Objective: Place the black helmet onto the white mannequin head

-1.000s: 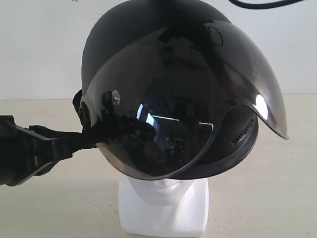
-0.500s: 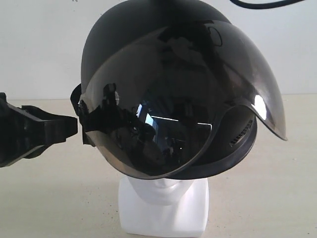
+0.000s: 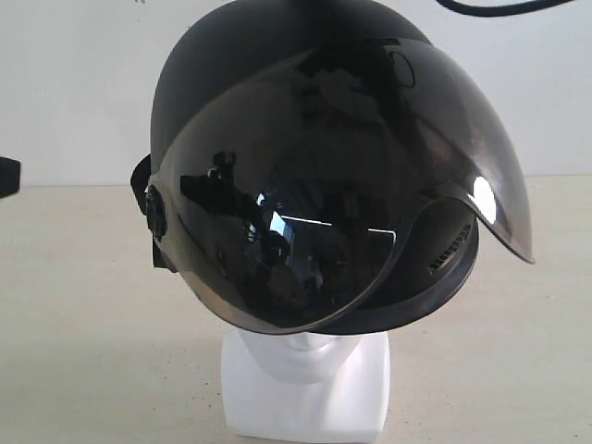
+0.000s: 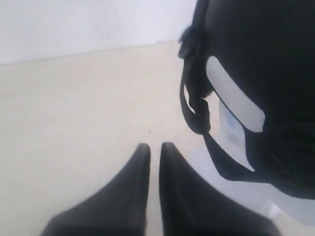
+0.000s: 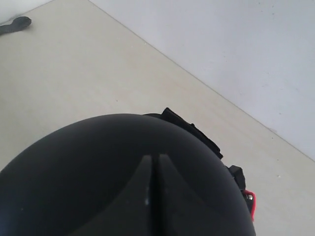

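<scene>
Helmet [image 3: 268,102] sits on mannequin head [image 3: 305,370], visor fwd, tipped to one side. R fingers [image 5: 141,179] shut, empty, directly over crown: nearer arm. L fingers [image 4: 137,169] nearly shut, empty, beside strap side, not touching.

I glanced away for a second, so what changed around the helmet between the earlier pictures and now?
The left tool has drawn back leftward, away from the side strap of the black helmet, and has nearly left the exterior view. Its jaws are close together and hold nothing. The helmet sits on the white mannequin head just as before.
</scene>
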Available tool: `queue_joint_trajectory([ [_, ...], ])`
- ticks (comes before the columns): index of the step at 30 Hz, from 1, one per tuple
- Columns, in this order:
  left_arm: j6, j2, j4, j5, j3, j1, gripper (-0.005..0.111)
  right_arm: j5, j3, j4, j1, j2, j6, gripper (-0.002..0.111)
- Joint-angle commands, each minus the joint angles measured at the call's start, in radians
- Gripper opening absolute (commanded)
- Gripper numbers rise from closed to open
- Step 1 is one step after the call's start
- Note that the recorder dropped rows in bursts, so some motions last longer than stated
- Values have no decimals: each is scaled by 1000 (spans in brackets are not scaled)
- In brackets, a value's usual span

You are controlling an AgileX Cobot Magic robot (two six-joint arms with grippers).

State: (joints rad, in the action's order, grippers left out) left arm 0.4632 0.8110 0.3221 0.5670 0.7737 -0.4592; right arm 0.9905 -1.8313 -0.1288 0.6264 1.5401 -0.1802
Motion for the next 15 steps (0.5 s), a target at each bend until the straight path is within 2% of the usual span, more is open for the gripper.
queue_joint_trajectory([
  [1, 16, -59, 27, -3, 19, 9, 8, 2, 5, 61, 1, -39, 18, 0],
  [5, 16, -66, 20, -27, 19, 9, 4, 2, 5, 233, 1, -83, 116, 0],
  [11, 16, -54, -39, -100, 19, 9, 4, 16, 5, 369, -1, -155, 172, 0],
  [13, 14, -54, -46, -127, 19, 9, 4, 48, 5, 419, -37, -186, 199, 0],
  [15, 7, -56, -52, -128, 19, 9, 4, 98, 5, 421, -116, -216, 201, 0],
])
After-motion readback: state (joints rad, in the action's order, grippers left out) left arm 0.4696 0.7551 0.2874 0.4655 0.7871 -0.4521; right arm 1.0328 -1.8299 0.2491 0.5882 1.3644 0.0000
